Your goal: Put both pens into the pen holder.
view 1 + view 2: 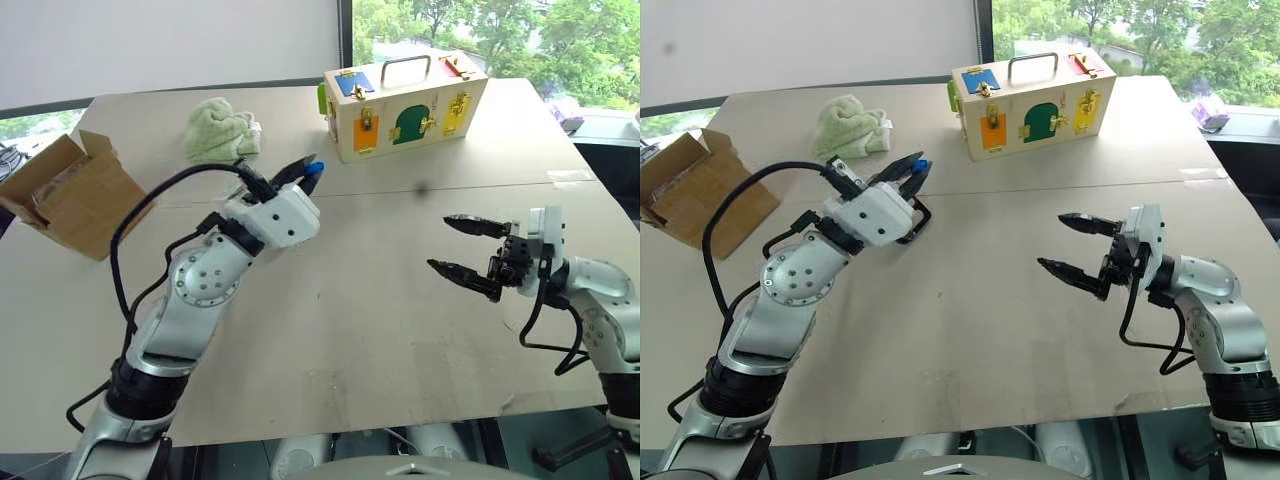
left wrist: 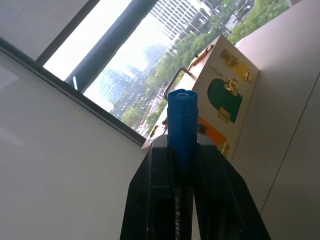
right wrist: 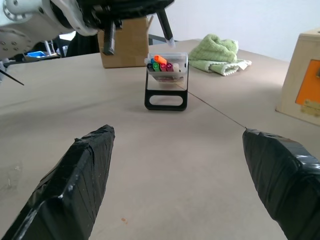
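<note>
The pen holder (image 3: 167,80) stands on the worktop (image 1: 350,330), an orange-capped pen (image 3: 160,59) among markers inside. The left gripper (image 2: 182,165) pinches the blue-capped pen (image 2: 182,125) above it. The right gripper (image 1: 462,246) is spread, empty.

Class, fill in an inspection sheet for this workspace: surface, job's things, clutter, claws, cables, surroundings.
Surface: pale table, seam across it.
Job's things: blue-capped pen gripped in left claw; pen holder standing on table, orange-capped pen among the coloured tips inside.
Clutter: wooden latch box, green cloth, cardboard box.
Claws: left claw shut on pen; right claw open, holding nothing.
Cables: black cable looping over left arm.
Surroundings: window, trees outside.
</note>
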Controlling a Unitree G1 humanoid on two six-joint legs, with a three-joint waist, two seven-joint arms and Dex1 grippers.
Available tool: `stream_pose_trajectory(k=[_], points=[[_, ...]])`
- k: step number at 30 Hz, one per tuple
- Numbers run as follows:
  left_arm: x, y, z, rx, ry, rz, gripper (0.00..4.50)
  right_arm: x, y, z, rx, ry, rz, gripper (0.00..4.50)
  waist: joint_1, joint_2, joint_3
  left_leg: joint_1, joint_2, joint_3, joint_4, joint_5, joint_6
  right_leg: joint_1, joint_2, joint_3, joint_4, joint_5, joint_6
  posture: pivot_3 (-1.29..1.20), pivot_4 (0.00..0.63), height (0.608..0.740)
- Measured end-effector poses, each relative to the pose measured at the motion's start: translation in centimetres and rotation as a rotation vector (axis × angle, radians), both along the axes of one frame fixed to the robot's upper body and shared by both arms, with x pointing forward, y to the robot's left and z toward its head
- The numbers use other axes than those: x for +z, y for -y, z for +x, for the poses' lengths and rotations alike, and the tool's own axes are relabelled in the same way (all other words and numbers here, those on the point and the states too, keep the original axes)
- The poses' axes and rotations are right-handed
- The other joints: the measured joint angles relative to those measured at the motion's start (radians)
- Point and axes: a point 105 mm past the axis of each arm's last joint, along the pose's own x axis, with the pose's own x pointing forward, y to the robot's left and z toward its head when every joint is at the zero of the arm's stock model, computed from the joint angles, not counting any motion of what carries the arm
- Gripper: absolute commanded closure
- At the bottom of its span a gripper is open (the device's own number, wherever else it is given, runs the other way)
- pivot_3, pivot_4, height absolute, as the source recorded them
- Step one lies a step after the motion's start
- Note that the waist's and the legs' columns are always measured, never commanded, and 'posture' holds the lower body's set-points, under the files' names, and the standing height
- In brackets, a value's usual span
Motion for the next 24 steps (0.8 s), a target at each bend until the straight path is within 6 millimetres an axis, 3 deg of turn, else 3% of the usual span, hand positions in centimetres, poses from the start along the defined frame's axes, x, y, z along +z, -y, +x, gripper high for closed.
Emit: stream_pose_trajectory(k=[4, 15, 23, 24], points=[[-2.0, -0.5, 0.4, 0.038, -0.013, 0.03, 4.5, 0.6, -0.4, 0.1, 0.022, 0.021, 0.008, 0.15, 0.001, 0.0, 0.0, 0.0, 0.0, 0.0, 0.0, 0.0, 0.0, 0.0, 0.0, -0.001, 0.0, 0.0, 0.0, 0.0, 0.15, 0.74], [-3.1, -2.4, 2.3, 0.099, -0.013, 0.034, 4.5, 0.0, -0.6, 0.4, 0.035, 0.009, 0.022, 0.15, 0.002, 0.0, 0.0, -0.001, 0.0, -0.001, 0.0, 0.0, -0.001, 0.0, -0.001, -0.002, 0.0, 0.0, 0.0, 0.0, 0.15, 0.74], [-2.9, -4.0, 4.0, 0.141, 0.026, 0.028, 1.01, -0.5, -0.5, 0.3, 0.023, -0.001, 0.025, 0.03, -0.002, 0.0, 0.0, -0.001, 0.0, 0.0, 0.0, 0.002, -0.004, -0.001, -0.001, -0.001, 0.001, 0.0, 0.0, 0.0, 0.15, 0.74], [-2.6, -4.1, 4.0, 0.15, 0.045, 0.029, 0.35, -0.6, -0.5, 0.3, 0.019, -0.002, 0.026, 0.03, -0.001, 0.0, 0.0, -0.001, 0.0, 0.0, 0.0, 0.002, -0.004, -0.001, -0.001, -0.001, 0.001, 0.0, 0.0, 0.0, 0.15, 0.74]])
